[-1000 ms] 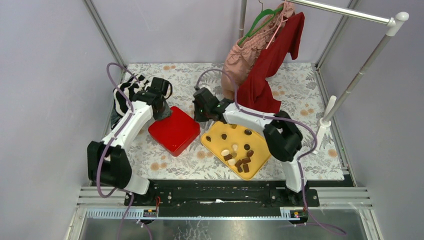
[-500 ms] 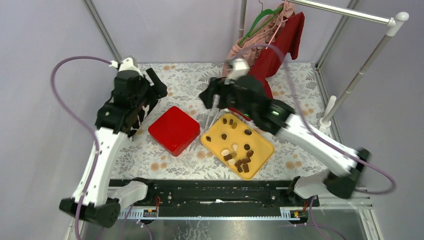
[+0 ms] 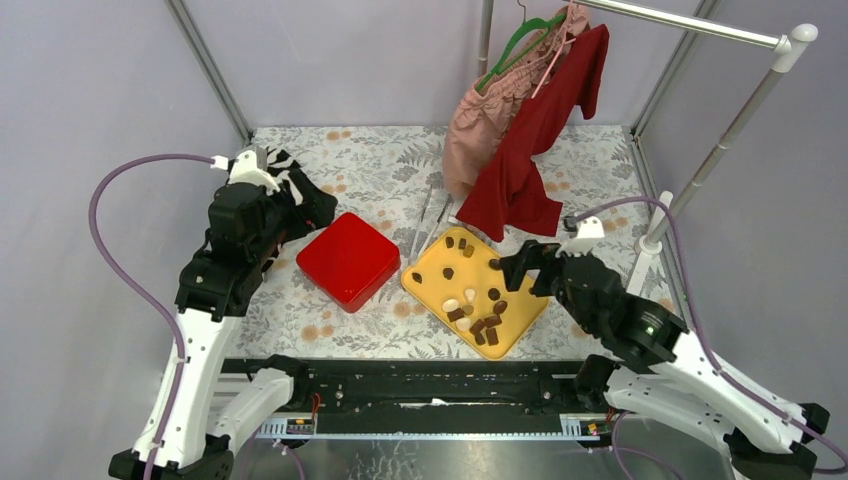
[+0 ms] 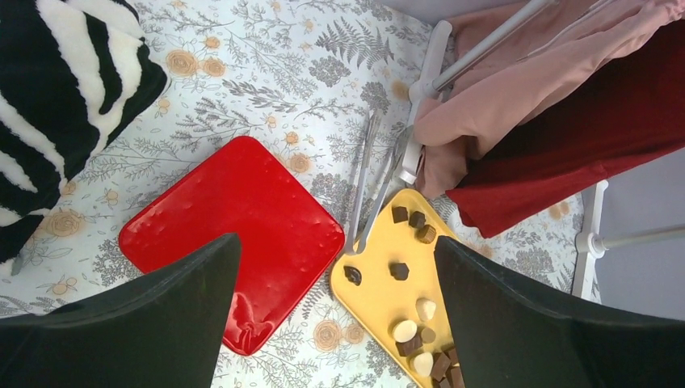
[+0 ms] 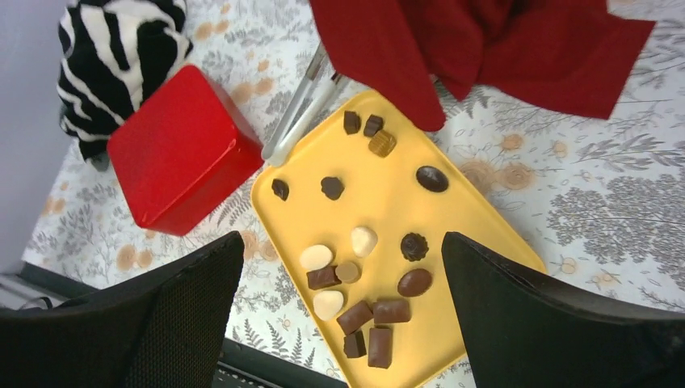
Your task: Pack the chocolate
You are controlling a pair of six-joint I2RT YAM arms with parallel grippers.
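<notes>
Near the centre of the overhead view, the chocolate lay loose on the yellow tray. Most pieces crowded toward its lower corner and a few were scattered toward the upper one. None sat in the red box, which stood just left of the tray with its lid on. A pair of tongs lay on the flowered cloth, their tips at the tray's upper rim.

At the left of the frame the left gripper hung above the box's upper-left side, near the zebra-striped cloth, its jaws spread wide and empty. The right gripper hovered off the tray's right edge, equally spread and grasping nothing.

Packing looked not yet begun; the step in hand seemed to be the approach. The next move probably called for getting the lid off the box, gripping it at an edge since the box is broad and glossy, before any piece could go in. Such small pieces might also need the tongs.
</notes>
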